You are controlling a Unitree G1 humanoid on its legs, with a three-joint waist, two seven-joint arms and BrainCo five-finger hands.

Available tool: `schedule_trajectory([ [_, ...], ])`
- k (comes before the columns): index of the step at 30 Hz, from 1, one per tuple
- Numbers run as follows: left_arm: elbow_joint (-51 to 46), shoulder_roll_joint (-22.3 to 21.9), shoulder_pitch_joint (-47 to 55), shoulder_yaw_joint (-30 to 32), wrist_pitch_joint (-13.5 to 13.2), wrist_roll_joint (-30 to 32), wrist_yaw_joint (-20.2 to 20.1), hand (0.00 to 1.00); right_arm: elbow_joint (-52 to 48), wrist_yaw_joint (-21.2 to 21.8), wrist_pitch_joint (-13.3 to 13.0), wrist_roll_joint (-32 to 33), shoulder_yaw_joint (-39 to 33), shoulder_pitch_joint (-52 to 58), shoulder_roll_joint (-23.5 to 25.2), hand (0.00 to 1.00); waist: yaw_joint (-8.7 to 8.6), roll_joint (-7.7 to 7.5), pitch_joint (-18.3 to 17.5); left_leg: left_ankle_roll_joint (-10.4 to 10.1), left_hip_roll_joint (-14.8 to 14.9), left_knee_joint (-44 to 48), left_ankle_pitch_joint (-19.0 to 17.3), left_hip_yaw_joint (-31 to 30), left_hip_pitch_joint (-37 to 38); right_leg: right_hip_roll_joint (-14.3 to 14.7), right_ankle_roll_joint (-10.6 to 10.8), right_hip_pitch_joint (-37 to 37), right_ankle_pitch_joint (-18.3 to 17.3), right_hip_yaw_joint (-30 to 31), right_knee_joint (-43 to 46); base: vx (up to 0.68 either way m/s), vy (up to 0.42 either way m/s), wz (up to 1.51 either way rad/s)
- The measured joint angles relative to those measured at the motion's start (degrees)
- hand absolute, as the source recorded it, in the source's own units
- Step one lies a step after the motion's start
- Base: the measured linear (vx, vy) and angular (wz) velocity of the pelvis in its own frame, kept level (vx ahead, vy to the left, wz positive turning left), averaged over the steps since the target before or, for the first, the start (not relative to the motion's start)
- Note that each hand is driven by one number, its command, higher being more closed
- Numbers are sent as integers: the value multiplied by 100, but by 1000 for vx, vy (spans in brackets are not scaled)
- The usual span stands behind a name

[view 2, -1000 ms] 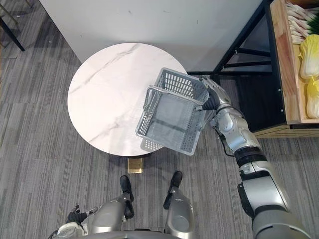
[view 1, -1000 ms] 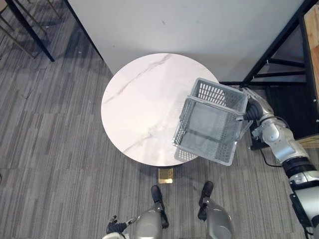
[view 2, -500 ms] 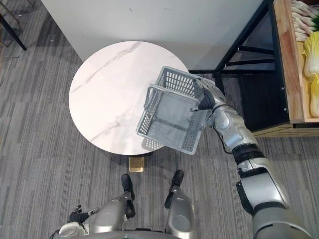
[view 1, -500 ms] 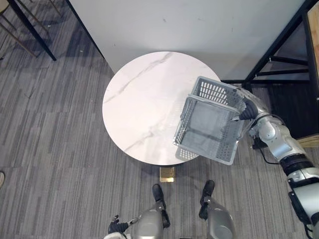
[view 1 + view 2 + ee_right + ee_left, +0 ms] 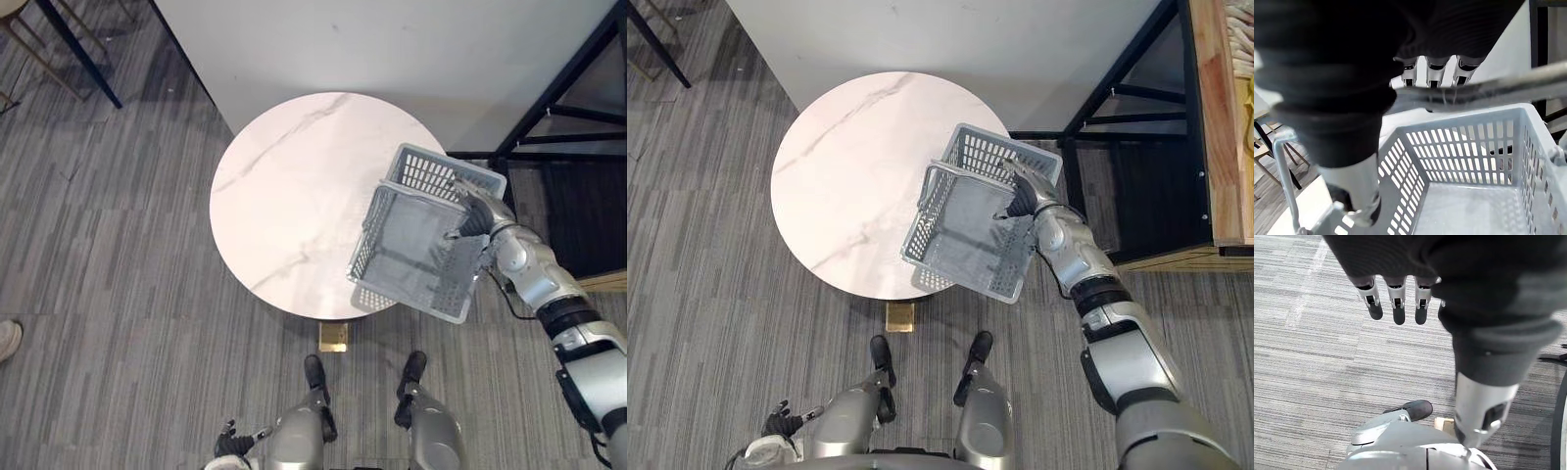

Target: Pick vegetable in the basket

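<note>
Only the view has shifted; the round surface [image 5: 294, 196] stays in its place. The empty grey basket [image 5: 416, 255] still hangs tilted over its right edge, so I judge picking has not begun. Pale vegetables [image 5: 1234, 34] lie on the wooden shelf [image 5: 1203, 117], close together. The right hand [image 5: 474, 213], now above the basket's mouth, is closing on its handle [image 5: 1488, 88]; the left hand [image 5: 1398, 298] hangs low, fingers straight.

The right hand [image 5: 476, 213] has moved in from the basket's [image 5: 407, 259] outer side to above it.
</note>
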Motion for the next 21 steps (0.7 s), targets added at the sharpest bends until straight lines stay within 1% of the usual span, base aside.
schedule_trajectory([
  [2,0,3,-25,-3,-17,-1,4,0,82,-14,25,0,-2,-56,3,100,41,14,89,-1,1,0,9,-5,6,-2,0,0,0,0,20,16,-10,-1],
  [4,31,1,-33,-63,-37,-2,19,0,181,-19,30,1,-2,-182,3,100,41,17,126,-10,1,0,8,-10,-6,-2,-1,-7,0,-2,20,0,0,0],
  [15,74,-3,-76,-300,-90,-54,88,0,564,-74,15,-2,-6,-405,12,100,75,37,144,9,-3,1,43,-17,-90,-8,-3,-99,-2,0,46,31,-13,0],
  [19,79,-3,-76,-314,-110,-47,92,0,728,-188,-248,-17,-7,-424,13,100,81,38,144,14,-4,0,46,-13,-61,-8,-4,-74,-3,6,48,36,-18,-1],
  [21,79,-3,-76,-313,-110,-46,90,0,759,-219,-352,-133,-8,-412,13,100,78,38,144,18,-1,0,49,-10,-33,-4,-4,-50,-2,9,46,46,-23,-1],
])
